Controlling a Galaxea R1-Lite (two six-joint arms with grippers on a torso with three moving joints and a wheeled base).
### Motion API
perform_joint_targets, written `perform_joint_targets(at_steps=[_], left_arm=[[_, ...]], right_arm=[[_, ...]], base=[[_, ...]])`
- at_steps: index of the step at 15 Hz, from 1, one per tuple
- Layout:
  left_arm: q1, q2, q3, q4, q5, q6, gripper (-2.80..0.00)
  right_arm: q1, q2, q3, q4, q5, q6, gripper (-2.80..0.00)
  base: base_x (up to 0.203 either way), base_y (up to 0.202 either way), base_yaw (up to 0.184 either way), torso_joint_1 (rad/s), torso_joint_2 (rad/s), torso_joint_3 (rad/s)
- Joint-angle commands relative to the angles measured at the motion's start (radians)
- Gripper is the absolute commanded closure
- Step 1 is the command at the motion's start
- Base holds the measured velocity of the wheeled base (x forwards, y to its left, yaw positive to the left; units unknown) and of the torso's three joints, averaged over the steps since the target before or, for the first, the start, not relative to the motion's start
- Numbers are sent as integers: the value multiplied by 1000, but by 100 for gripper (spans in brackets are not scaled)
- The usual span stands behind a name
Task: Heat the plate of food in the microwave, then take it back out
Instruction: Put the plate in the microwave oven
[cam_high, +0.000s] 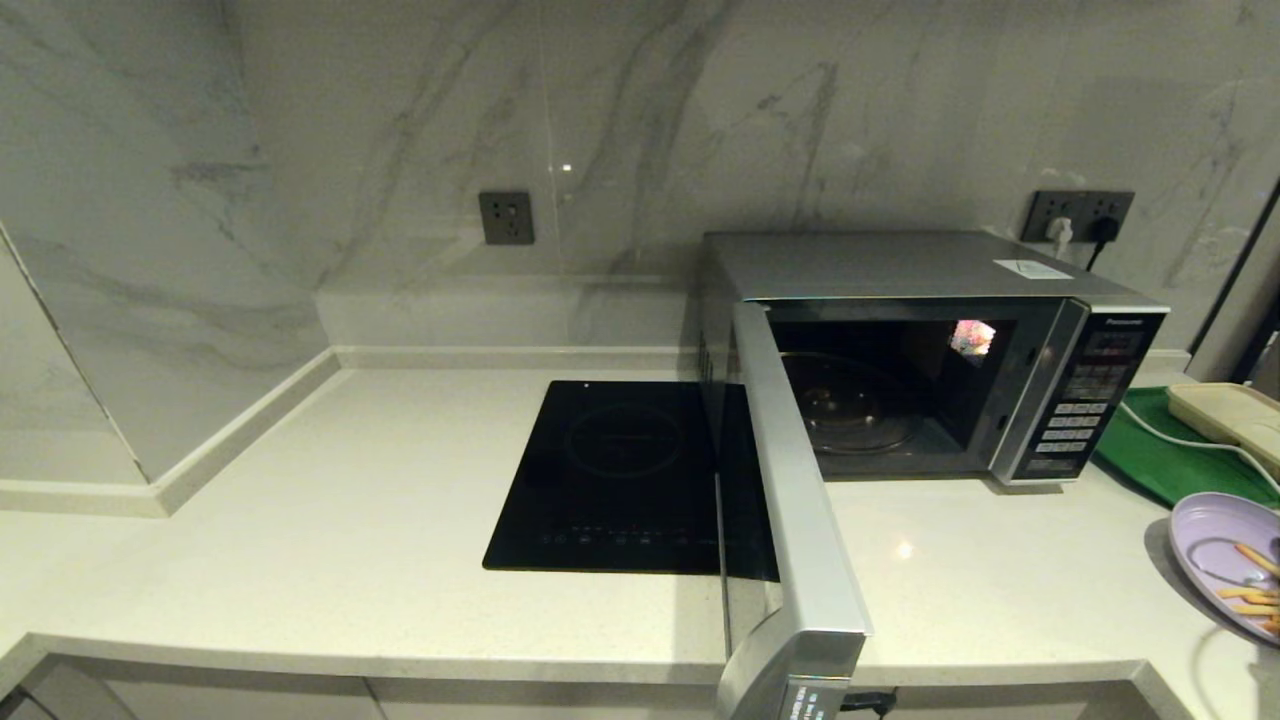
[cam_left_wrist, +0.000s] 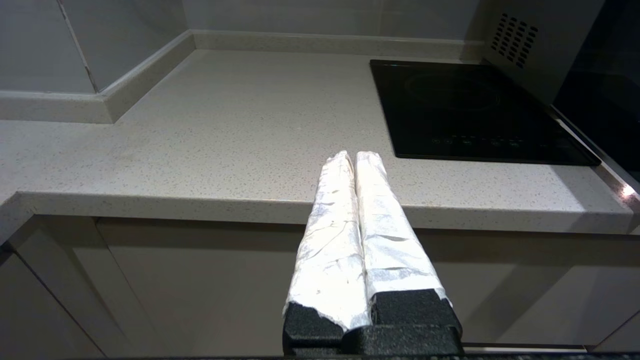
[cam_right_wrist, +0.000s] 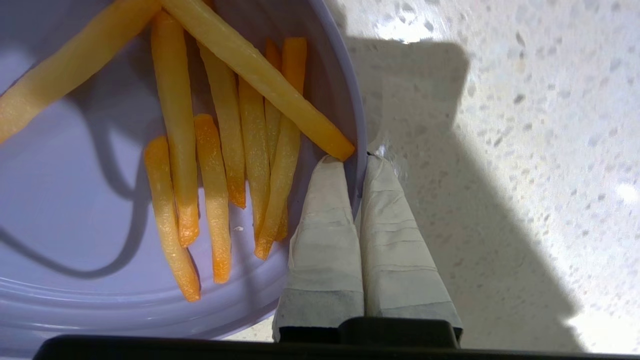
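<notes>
The silver microwave (cam_high: 930, 270) stands on the counter with its door (cam_high: 790, 500) swung wide open toward me; inside, the glass turntable (cam_high: 850, 405) is bare. The lavender plate of food (cam_high: 1215, 545) shows at the far right edge of the head view, tilted, with orange-yellow fries (cam_high: 1250, 590) on it. In the right wrist view my right gripper (cam_right_wrist: 356, 159) is shut on the rim of the plate of food (cam_right_wrist: 75, 190), one finger inside by the fries (cam_right_wrist: 215, 150) and one outside. My left gripper (cam_left_wrist: 354, 156) is shut and holds nothing, low before the counter's front edge.
A black induction cooktop (cam_high: 620, 475) lies left of the microwave, partly behind the open door. At the right, a green tray (cam_high: 1160, 455) carries a cream box (cam_high: 1225, 415) with a white cable. Wall sockets (cam_high: 1078, 215) sit behind the microwave. Bare counter (cam_high: 300, 500) stretches left.
</notes>
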Motion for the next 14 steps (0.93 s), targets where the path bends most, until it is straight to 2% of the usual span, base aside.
perform_joint_targets(at_steps=[1,14], left_arm=[[0,0,0,0,0,-1,0],[0,0,0,0,0,-1,0]], right_arm=[[0,-7,0,-4,0,-22,0],[0,-58,2,-1,16,-95,0]], base=[[0,0,0,0,0,0],[0,0,0,0,0,0]])
